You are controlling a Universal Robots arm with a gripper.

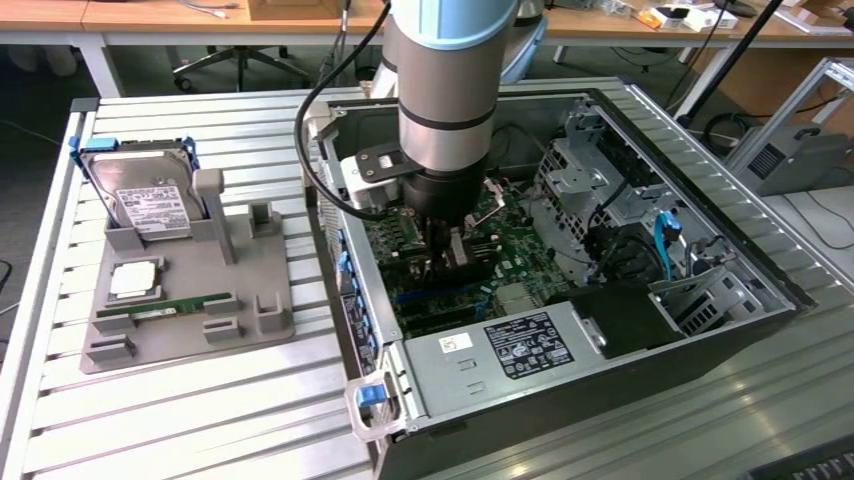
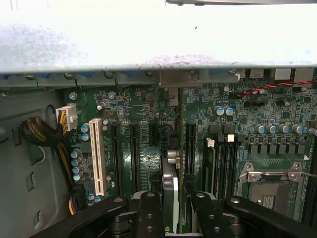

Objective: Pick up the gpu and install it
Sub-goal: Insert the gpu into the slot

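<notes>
Our black pincer (image 2: 171, 208) clenched on the thin dark gpu card (image 2: 170, 191), held edge-on above the green motherboard (image 2: 148, 129), inside the open grey computer case (image 1: 747, 250).

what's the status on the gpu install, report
Gripper down inside the open grey computer case, shut on the thin dark gpu card. Card edge-on over the green motherboard, among the black slots. Nothing seen blocking.

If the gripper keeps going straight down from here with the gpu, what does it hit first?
Probably the motherboard: the gripper, shut on the gpu, points down into the open computer case, the card edge-on over the expansion slots. Whether it lines up with one slot is unclear.
</notes>
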